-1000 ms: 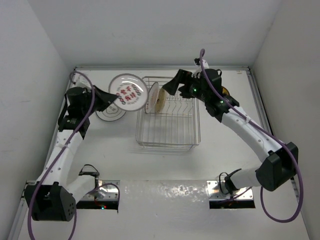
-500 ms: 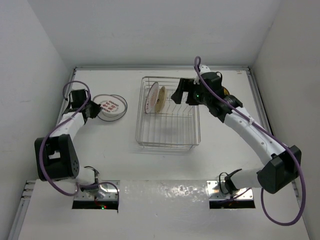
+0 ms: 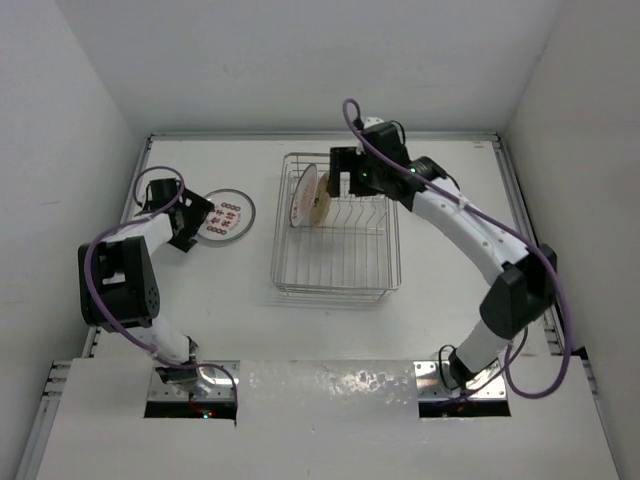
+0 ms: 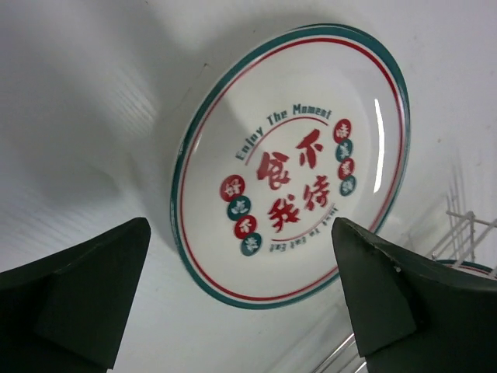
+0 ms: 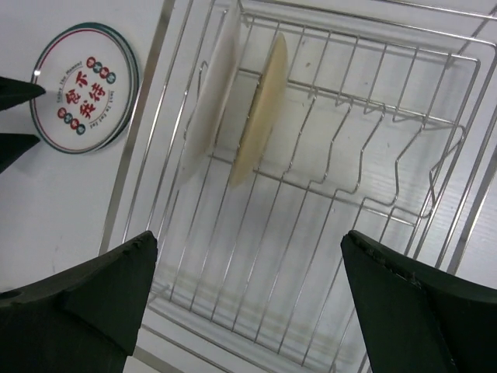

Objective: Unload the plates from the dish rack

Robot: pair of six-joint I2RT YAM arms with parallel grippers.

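**Left tool.** Your left gripper (image 4: pixel 241 233) stands wide open and holds nothing. Both fingers (image 4: pixel 85 287) show in the left wrist view with clear space between them. One of the plates, a white one with a teal and red rim and red lettering (image 4: pixel 295 163), lies flat on the table (image 4: pixel 78 116). It sits directly ahead of the fingertips, centred on the gap between them. Neither finger touches it, though both are close to its near rim. A corner of the dish rack (image 4: pixel 466 225) shows just beyond the right-hand finger.

**Right tool.** Your right gripper (image 5: pixel 248 241) is also fully spread and empty. It hangs above the dish rack, with the wire floor directly beneath the gap between the fingers. Two plates are in the rack, ahead of the tool and nearer its left-hand finger. The white plate (image 5: pixel 210 109) is the outer one, and the cream plate (image 5: pixel 260 116) is just beside it on the inner side. Both stand on edge among the divider prongs, leaning a little, well apart from both fingers. The lettered plate lies outside the rack, past the left-hand finger, with the other tool's dark fingertips at its far rim.

**Plates in the rack:** two counted.
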